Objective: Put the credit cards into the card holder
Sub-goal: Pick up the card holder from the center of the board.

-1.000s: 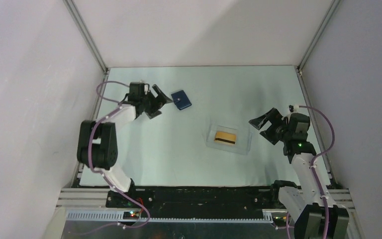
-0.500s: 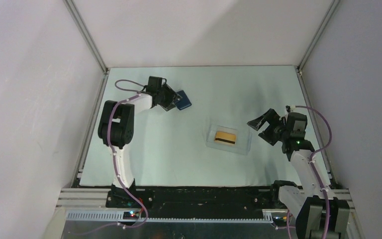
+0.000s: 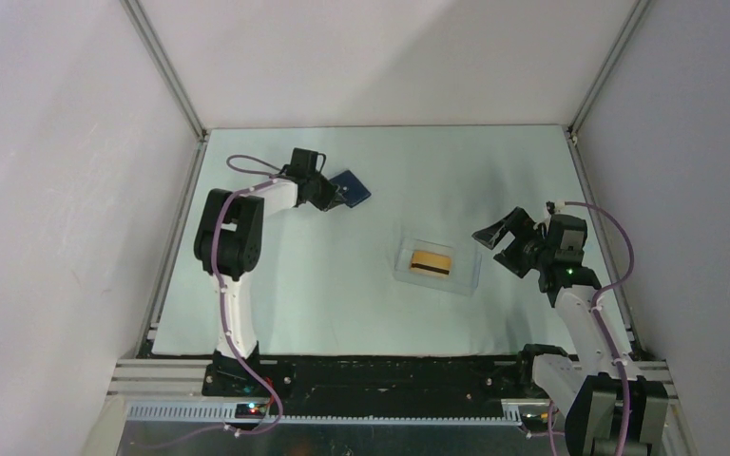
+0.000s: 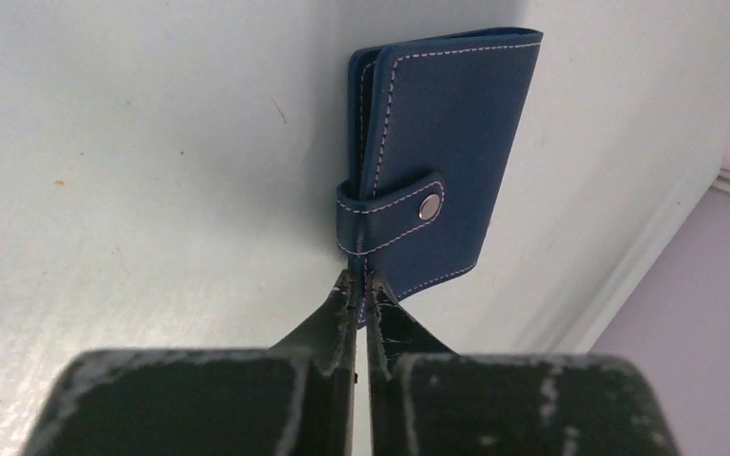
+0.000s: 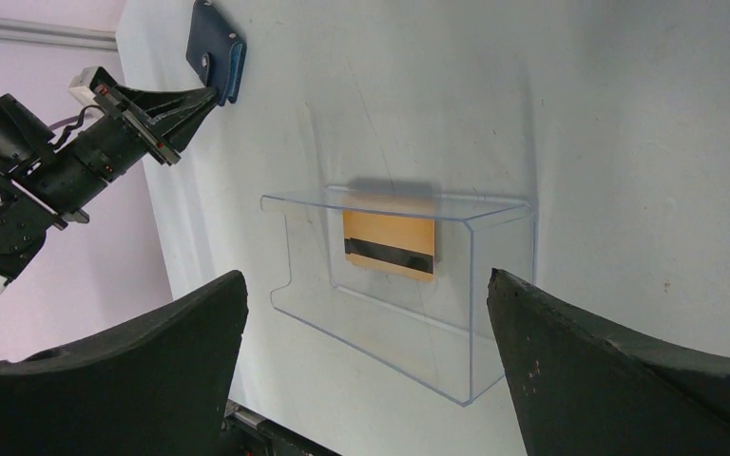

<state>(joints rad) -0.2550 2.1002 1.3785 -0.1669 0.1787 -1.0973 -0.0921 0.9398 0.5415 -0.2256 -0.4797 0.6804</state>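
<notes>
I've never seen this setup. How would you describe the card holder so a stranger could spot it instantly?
On the pale table, look to the far left, at the jaws of the left arm. There is the card holder: a small navy wallet with white stitching and a snap tab, unlike the clear tray mid-table holding a gold card.

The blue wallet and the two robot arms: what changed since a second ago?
The left gripper reached out to the card holder and went from wide open to shut at its near corner. The holder shifted a little. The right gripper stayed open beside the clear tray, and the credit cards stayed inside it.
</notes>
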